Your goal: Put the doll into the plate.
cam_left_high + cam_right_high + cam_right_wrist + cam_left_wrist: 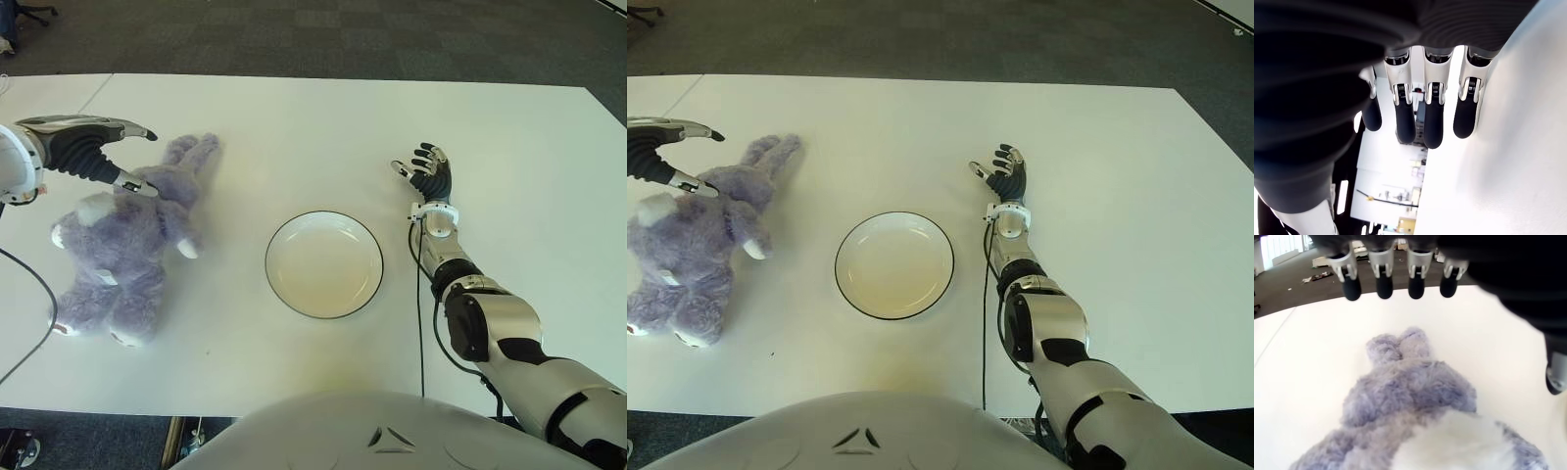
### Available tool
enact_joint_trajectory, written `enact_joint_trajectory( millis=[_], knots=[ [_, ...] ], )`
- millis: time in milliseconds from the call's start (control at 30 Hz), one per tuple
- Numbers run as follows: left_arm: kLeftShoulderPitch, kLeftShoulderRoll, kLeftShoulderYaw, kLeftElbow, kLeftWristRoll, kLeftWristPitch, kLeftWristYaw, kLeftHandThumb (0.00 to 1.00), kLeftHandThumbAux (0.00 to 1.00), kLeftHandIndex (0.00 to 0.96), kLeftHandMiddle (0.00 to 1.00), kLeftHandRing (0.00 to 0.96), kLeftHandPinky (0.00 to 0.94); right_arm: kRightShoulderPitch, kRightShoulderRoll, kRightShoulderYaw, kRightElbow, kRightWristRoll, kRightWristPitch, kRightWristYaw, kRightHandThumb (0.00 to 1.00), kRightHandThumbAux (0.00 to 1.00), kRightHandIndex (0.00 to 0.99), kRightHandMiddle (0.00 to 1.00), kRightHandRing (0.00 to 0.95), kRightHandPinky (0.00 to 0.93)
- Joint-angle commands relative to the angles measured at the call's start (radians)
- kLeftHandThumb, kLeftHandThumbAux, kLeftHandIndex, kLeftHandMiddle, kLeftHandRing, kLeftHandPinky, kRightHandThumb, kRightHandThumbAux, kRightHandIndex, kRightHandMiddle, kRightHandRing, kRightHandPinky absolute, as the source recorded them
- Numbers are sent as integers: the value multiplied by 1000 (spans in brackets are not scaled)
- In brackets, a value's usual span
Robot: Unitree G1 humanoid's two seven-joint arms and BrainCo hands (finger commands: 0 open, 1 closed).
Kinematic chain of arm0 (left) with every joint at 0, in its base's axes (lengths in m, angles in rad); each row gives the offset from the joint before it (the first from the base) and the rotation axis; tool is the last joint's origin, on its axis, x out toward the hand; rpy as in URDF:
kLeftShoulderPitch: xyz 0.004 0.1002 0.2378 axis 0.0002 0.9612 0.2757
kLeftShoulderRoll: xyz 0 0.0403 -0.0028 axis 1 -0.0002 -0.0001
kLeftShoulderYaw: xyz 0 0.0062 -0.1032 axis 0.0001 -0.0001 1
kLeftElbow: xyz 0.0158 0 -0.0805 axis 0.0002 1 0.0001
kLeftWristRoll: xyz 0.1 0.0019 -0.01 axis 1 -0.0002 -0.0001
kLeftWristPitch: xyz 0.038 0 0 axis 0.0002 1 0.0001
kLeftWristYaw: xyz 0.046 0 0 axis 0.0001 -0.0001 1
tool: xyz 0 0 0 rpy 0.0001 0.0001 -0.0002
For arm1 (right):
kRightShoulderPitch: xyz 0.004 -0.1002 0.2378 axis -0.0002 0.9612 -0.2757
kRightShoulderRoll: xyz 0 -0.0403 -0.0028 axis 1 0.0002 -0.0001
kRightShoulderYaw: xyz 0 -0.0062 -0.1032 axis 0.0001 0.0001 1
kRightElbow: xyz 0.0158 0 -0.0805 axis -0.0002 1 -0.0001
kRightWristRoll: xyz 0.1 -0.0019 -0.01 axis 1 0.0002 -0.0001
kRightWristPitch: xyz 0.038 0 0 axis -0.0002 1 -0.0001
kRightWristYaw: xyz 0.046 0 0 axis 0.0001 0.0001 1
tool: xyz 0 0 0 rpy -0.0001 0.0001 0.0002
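The fluffy lavender plush doll [122, 240] with white paws and long ears is lying flat on the white desk [294, 127], at the robot's left and well apart from the plate. One such doll is showing, and nothing is gripping it. The left robot hand [103, 152] is hovering just over the doll's head and ears with its fingers [1383, 281] extended and spread, thumb out to the side; the left wrist view is showing the four fingertips stretched out above the fur and closed on nothing. Whether the lower finger is brushing the plush in the eye views is hard to tell.

The single round white plate with a thin dark rim [324, 264] is sitting near the middle of the desk, holding nothing. Just beyond it on the robot's right, the right robot hand [426, 173] is showing beside the plate with its fingers straight and relaxed, gripping nothing.

Judging by this, the task is only beginning: the reach is lining up over the doll, while the grasp, the lift, the carry across to the plate and the release are all yet to be done.
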Motion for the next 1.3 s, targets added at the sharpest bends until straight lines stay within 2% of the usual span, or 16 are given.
enact_joint_trajectory(
  millis=[33, 267, 367, 467, 733, 1067, 1300],
  knots=[
    [80, 15, 56, -42, -52, -35, -37, 24, 409, 0, 0, 0, 0, 178, 22, 7, 110, -2, 106, 0, 93, 801, 199, 261, 274, 281],
    [118, 24, 76, -46, -77, -95, -38, 23, 366, 0, 0, 0, 0, 178, 22, 4, 110, 1, 100, 1, 91, 800, 194, 260, 269, 265],
    [162, 23, 108, -60, -89, -137, -39, 24, 351, 0, 0, 0, 0, 177, 21, 2, 110, 3, 103, 2, 83, 798, 189, 255, 263, 261],
    [175, 33, 114, -61, -97, -148, -53, 28, 340, 0, 0, 0, 0, 176, 20, 3, 111, 2, 110, 2, 81, 796, 190, 252, 262, 265],
    [195, 69, 117, -86, -93, -138, -107, 58, 345, 0, 0, 0, 0, 176, 19, 3, 111, 2, 112, 4, 100, 799, 197, 259, 273, 283],
    [221, 58, 155, -130, -97, -102, -121, 53, 362, 0, 0, 0, 4, 176, 18, 1, 110, 4, 106, 7, 100, 796, 192, 259, 270, 272],
    [215, 69, 132, -146, -113, -73, -158, 51, 358, 0, 0, 0, 0, 177, 16, 1, 111, 4, 110, 4, 95, 802, 189, 253, 264, 267]
  ],
)
